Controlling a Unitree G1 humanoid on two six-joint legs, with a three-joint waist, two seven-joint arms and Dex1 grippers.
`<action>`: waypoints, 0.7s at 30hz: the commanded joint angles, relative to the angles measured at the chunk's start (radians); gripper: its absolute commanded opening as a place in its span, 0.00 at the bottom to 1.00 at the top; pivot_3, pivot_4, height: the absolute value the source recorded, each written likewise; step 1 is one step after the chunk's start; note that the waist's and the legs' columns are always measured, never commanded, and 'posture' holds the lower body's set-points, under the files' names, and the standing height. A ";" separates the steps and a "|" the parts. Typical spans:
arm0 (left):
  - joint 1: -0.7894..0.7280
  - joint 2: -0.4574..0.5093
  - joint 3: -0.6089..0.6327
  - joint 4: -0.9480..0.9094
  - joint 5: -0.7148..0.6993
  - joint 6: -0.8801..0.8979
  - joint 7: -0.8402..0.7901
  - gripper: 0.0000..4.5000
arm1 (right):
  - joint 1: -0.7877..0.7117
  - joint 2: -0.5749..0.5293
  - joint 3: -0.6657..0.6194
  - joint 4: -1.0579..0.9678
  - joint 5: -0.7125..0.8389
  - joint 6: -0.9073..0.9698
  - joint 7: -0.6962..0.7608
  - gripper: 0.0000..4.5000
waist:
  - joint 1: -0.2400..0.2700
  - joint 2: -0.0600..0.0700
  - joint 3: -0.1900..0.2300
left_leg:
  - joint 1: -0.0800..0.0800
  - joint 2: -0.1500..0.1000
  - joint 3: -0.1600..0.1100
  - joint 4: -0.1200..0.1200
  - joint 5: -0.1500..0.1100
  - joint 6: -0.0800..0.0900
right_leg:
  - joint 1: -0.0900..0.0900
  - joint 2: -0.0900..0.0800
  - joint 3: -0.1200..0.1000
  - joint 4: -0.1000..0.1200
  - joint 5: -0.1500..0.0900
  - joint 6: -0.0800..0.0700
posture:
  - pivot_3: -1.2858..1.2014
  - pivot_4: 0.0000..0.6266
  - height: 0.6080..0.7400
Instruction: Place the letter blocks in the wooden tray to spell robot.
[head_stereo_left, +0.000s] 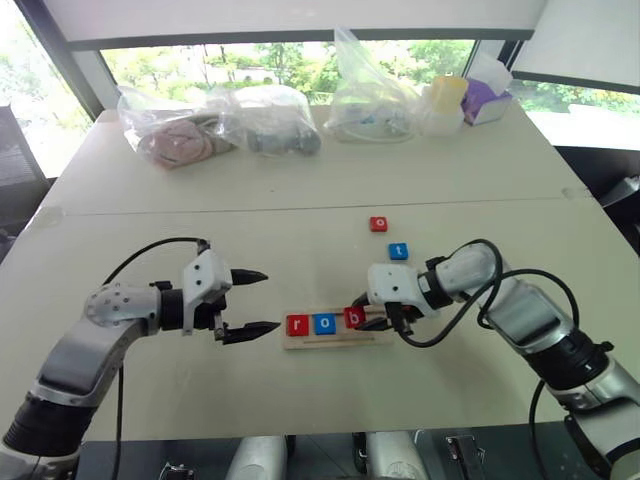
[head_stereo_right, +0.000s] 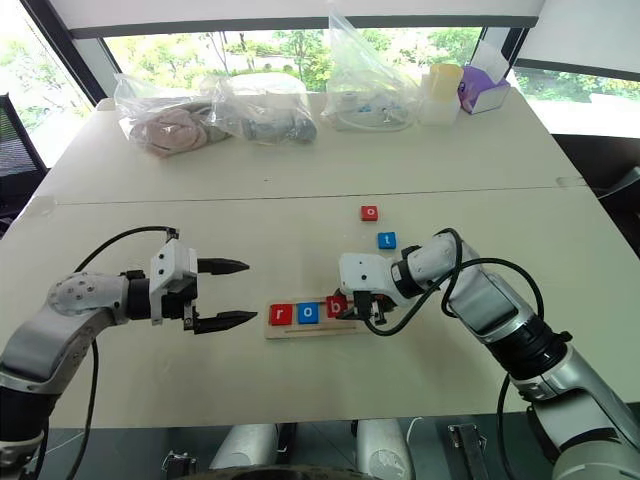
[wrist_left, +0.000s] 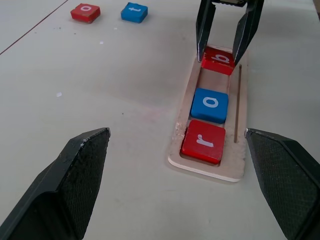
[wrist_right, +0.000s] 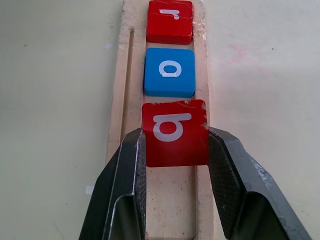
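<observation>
Red b block (wrist_right: 174, 132) in right end effector (wrist_right: 175, 165) grip; left end effector (head_stereo_left: 250, 300) agape.

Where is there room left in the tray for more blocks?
The long pale-wood tray is bare beyond the red b tile, which the right gripper holds. Its other end is crowded: red r tile, blue o tile.

r (head_stereo_left: 298, 324), o (head_stereo_left: 325, 323), b (head_stereo_left: 353, 318) in tray (head_stereo_left: 300, 343); o (head_stereo_left: 378, 224), t (head_stereo_left: 398, 251) behind.
</observation>
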 joint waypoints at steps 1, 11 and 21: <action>-0.002 0.002 0.034 -0.034 -0.016 -0.001 0.011 1.00 | 0.003 0.012 -0.004 -0.027 -0.001 0.010 -0.007 0.25 | 0.000 0.000 0.000 | 0.000 0.000 0.000 0.000 0.000 0.000 | 0.000 0.000 0.000 0.000 0.000 0.000 | 0.52 0.24 1.00; -0.004 0.001 0.036 -0.032 -0.021 0.000 0.025 1.00 | 0.023 0.019 0.008 -0.074 0.001 0.046 -0.014 0.25 | 0.000 0.000 0.000 | 0.000 0.000 0.000 0.000 0.000 0.000 | 0.000 0.000 0.000 0.000 0.000 0.000 | 0.52 0.24 1.00; -0.010 -0.006 0.033 -0.033 -0.025 0.005 0.037 1.00 | 0.019 0.028 0.014 -0.058 -0.014 0.032 -0.024 0.25 | 0.000 0.000 0.000 | 0.000 0.000 0.000 0.000 0.000 0.000 | 0.000 0.000 0.000 0.000 0.000 0.000 | 0.52 0.24 1.00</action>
